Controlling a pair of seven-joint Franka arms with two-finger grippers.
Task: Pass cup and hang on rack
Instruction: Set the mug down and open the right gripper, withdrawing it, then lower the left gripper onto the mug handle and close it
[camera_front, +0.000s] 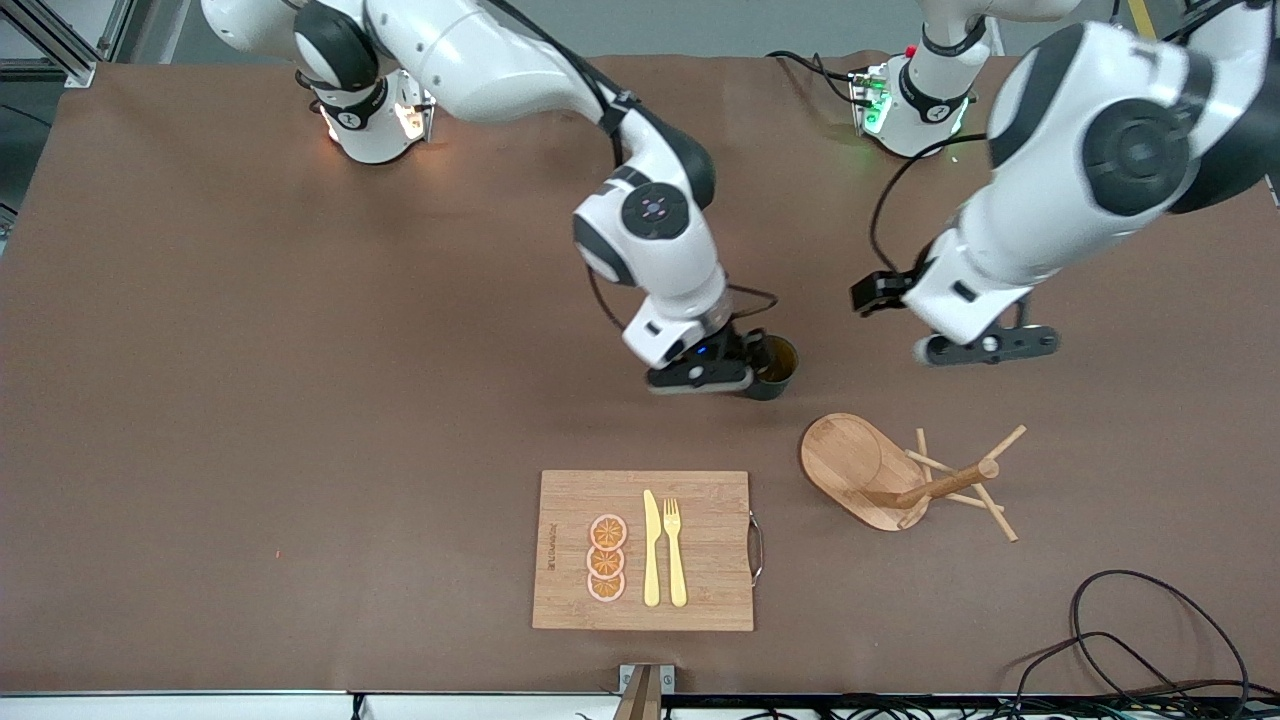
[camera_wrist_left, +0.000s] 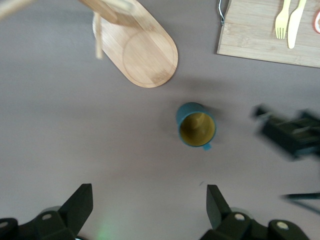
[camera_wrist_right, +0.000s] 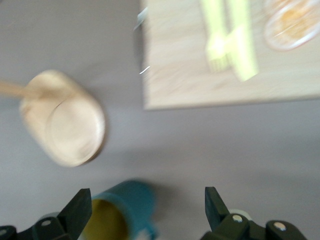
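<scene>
- The cup (camera_front: 773, 367) stood upright on the bench (camera_front: 250, 400), mouth up, near the middle, farther from the front camera than the cutting board (camera_front: 645, 550) and the rack (camera_front: 905, 478).
- The right gripper (camera_front: 712, 372) was moving well above the level of the cup, on the side toward the right arm's end of the bench; its fingers (camera_wrist_right: 77, 212) were spread and the cup showed off to one side of them, not pinched.
- The left gripper (camera_front: 985, 345) hung over bare bench toward the left arm's end, fingers (camera_wrist_left: 80, 205) spread and empty, the cup well apart from it.
- In the left wrist view the cup's handle (camera_wrist_left: 206, 146) pointed toward that gripper.
- The rack lay closer to the left arm, so that arm looked the one to hang the cup.
</scene>
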